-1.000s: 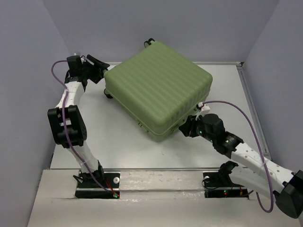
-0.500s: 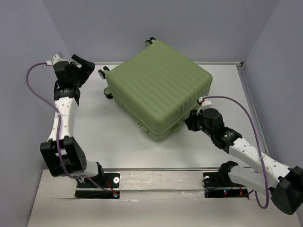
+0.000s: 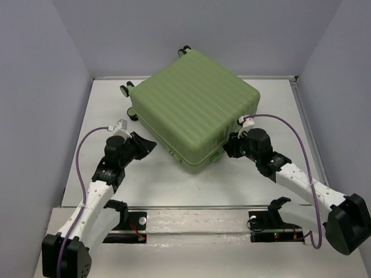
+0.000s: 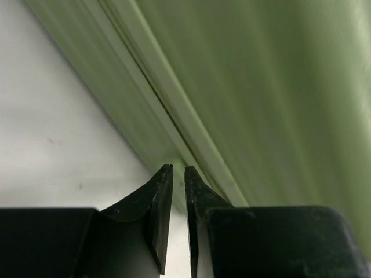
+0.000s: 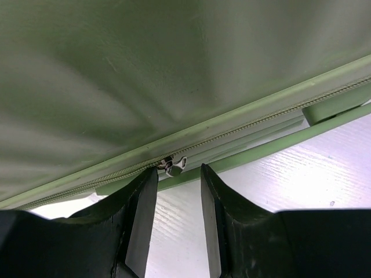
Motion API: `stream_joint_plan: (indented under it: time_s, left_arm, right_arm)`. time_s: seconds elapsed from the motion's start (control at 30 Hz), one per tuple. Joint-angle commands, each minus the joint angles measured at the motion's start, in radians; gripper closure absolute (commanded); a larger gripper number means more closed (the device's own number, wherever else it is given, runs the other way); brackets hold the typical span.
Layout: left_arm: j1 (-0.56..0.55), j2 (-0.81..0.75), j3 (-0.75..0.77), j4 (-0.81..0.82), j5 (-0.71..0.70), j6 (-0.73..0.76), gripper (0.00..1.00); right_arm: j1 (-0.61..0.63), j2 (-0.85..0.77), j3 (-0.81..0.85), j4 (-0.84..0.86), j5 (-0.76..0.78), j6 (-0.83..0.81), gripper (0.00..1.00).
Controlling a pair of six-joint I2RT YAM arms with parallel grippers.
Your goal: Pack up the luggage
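On the tabletop (image 3: 145, 179), ahead of both arm bases, the luggage (image 3: 194, 107) lies flat with its ribbed shell upward and both halves shut together. Its wheels (image 3: 126, 90) sit at its far-left side. No contents are visible, so whether anything is packed inside cannot be told.

Right claw (image 5: 178, 168): positioned at the near-right side of the luggage and level with the zip line (image 5: 249, 130). Its fingers stand apart and grip nothing. The zipper pull (image 5: 173, 164) hangs just beyond the fingertips, in line with the gap between them and not yet pinched.

Left claw (image 4: 178, 169): positioned just beside the near-left side of the luggage and pointed at the seam between the two shells. Its fingers are drawn almost together with only a thin slit between them, and nothing is held. Whether the tips touch the shell cannot be told.

Assessment: the step in hand appears to be work on the zip, with the right claw lining up on the pull. Which way the zip is to run cannot be judged from these views.

Next move, as judged: the right claw needs a short advance so the tab sits between its fingers. It then needs a firm closure and a drag that follows the seam. The tab is small and free-hanging, so alignment must be close. The left claw is placed to steady the shell against sliding.
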Motion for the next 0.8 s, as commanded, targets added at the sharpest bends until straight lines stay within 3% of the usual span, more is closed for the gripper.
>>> stream_joint_plan:
  time_s: [0.0, 0.1, 0.23, 0.43, 0.63, 0.77]
  left_arm:
    - [-0.142, -0.088, -0.113, 0.075, -0.068, -0.070, 0.75]
    - [-0.353, -0.044, -0.119, 0.113, -0.152, -0.087, 0.75]
    - [-0.522, 0.034, -0.076, 0.125, -0.272, -0.072, 0.75]
    - [-0.623, 0.133, -0.032, 0.177, -0.326, -0.061, 0.75]
    - [-0.661, 0.185, -0.006, 0.225, -0.327, -0.064, 0.76]
    - [-0.672, 0.210, 0.014, 0.256, -0.326, -0.066, 0.76]
  right_arm:
    - [-0.016, 0.033, 0.018, 0.093, -0.039, -0.018, 0.59]
    - [-0.025, 0.079, 0.029, 0.115, -0.041, -0.015, 0.62]
    - [-0.025, 0.100, 0.038, 0.135, -0.055, -0.029, 0.65]
    - [-0.025, 0.080, -0.001, 0.240, -0.056, -0.037, 0.70]
    - [-0.025, 0.070, -0.048, 0.331, -0.079, -0.027, 0.93]
    - [-0.025, 0.031, -0.059, 0.311, -0.093, 0.014, 0.93]
